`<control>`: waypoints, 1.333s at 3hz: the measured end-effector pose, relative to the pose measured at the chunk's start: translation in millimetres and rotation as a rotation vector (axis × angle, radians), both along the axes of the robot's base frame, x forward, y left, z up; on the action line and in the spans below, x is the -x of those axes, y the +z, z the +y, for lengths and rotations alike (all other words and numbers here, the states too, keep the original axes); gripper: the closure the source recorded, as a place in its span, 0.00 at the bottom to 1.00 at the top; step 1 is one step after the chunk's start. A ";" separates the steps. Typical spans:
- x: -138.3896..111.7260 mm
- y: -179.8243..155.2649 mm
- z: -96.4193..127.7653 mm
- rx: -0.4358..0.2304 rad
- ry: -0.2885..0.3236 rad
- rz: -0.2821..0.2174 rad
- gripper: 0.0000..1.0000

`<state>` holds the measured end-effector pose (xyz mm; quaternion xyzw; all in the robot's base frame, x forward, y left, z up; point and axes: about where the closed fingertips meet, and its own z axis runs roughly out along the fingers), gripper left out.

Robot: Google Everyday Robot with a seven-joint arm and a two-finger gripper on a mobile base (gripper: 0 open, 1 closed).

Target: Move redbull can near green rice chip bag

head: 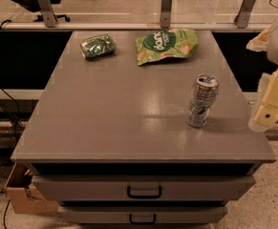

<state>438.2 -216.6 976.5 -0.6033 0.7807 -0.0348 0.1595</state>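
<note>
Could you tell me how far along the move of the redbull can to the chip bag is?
Done: nothing yet; the can stands upright at the front right of the table, far from the bag at the back. In hand: the gripper hangs beside the table's right edge, not touching the can. Left: grasp the can, carry it and set it by the bag.

A green patterned can (98,46) lies sideways on the grey table (105,123), back left.
</note>
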 end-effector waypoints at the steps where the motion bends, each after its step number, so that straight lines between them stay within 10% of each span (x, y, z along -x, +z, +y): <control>1: 0.0 0.0 0.0 0.000 0.000 0.000 0.00; 4: -30.4 -72.8 -13.1 -0.508 -0.049 -0.001 0.00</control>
